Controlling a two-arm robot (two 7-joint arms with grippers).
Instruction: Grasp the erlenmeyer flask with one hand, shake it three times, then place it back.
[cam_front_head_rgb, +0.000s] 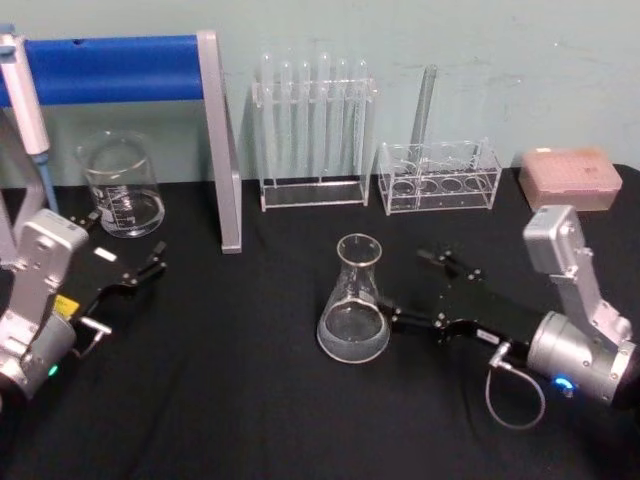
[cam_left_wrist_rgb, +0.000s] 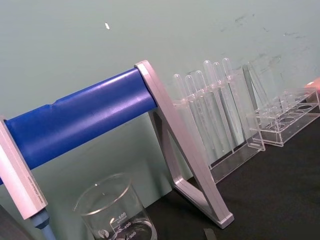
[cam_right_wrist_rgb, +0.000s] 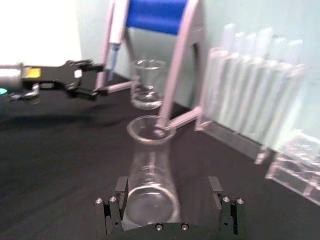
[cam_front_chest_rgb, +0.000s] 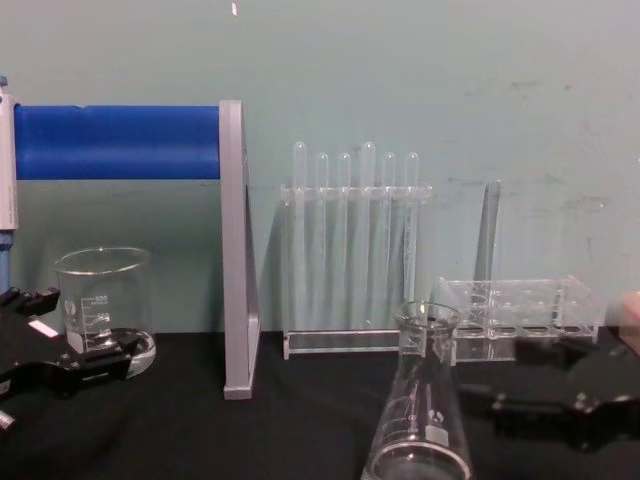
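Note:
The clear erlenmeyer flask (cam_front_head_rgb: 353, 303) stands upright on the black table, near the middle. My right gripper (cam_front_head_rgb: 404, 286) is held above the table just to the flask's right, open. In the right wrist view the flask (cam_right_wrist_rgb: 150, 172) stands at the mouth of the right gripper (cam_right_wrist_rgb: 167, 212), its wide base between the two fingertips with a gap only on the right. The chest view has the flask (cam_front_chest_rgb: 420, 420) in front, with the dark right gripper (cam_front_chest_rgb: 535, 380) beside it. At the table's left my left gripper (cam_front_head_rgb: 140, 272) rests open, holding nothing.
A glass beaker (cam_front_head_rgb: 122, 187) stands at the back left, close to the left gripper. A stand with a blue bar (cam_front_head_rgb: 218, 150), a rack of test tubes (cam_front_head_rgb: 312, 130), a low clear rack (cam_front_head_rgb: 440, 178) and a pink box (cam_front_head_rgb: 570, 178) line the back.

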